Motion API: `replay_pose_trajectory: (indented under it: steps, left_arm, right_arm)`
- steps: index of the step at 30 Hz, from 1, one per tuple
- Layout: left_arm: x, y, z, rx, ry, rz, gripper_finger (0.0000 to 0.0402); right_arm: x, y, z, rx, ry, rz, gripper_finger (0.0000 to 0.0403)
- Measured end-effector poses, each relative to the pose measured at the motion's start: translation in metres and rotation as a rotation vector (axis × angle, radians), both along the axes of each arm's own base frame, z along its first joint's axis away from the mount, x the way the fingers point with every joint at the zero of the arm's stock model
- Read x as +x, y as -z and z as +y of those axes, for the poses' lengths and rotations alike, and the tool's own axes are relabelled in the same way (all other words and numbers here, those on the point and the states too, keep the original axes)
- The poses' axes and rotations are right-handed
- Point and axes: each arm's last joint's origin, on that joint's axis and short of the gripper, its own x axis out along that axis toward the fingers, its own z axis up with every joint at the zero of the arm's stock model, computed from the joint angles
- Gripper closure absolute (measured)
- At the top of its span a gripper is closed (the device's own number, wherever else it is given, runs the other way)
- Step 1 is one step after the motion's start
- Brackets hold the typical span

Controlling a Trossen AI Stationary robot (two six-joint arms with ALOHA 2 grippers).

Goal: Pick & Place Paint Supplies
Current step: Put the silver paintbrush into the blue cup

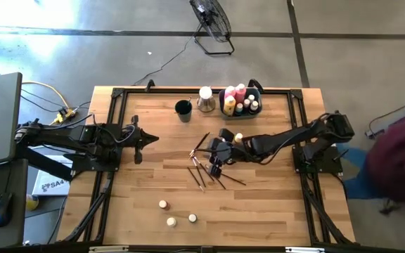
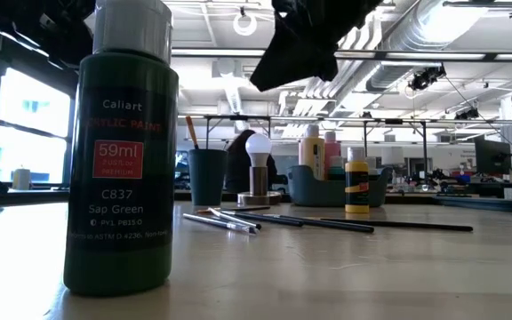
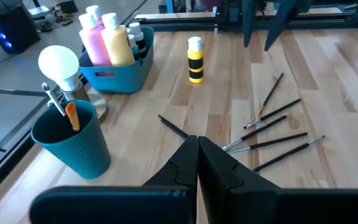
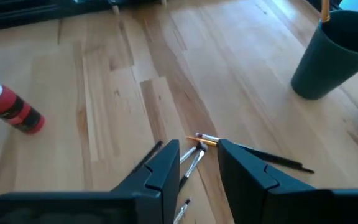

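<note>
Several thin dark-handled brushes [image 1: 209, 172] lie scattered on the wooden table's middle; they also show in the left wrist view [image 3: 272, 127] and the low view [image 2: 274, 220]. My right gripper [image 4: 201, 165] hovers part open well above them, pointing slantwise down, with the brushes' metal ends [image 4: 196, 150] showing below the gap between its fingers. In the high view it is [image 1: 214, 163]. A yellow bottle [image 3: 195, 59] stands upright beside that arm. My left gripper [image 3: 197, 163] waits shut at the table's left [image 1: 150, 138].
At the far edge stand a grey-blue bin [image 3: 120, 78] holding pink and yellow bottles, a dark cup [image 1: 183, 109] with an orange-handled stick in it, and a lamp bulb on a base [image 1: 205, 98]. Three capped bottles [image 1: 171, 221] stand near the front edge, one of them green [image 2: 123, 151].
</note>
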Motion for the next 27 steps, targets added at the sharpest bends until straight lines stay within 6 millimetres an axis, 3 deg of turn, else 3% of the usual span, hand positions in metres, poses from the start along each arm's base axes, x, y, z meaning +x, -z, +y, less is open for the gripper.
replay_pose_trajectory:
  steps: [12,18,27]
  left_arm:
    - [0.000,-0.001,0.000,-0.022,-0.014,-0.013,0.0396]
    - [0.000,0.000,0.000,-0.021,-0.014,-0.011,0.0396]
    - [0.000,0.000,0.000,-0.019,-0.014,-0.006,0.0396]
  right_arm:
    - [0.036,0.055,-0.014,0.102,0.097,0.259,0.0300]
    - [0.045,0.062,-0.018,0.206,0.088,0.314,0.0300]
    - [0.043,0.065,-0.020,0.250,0.106,0.342,0.0300]
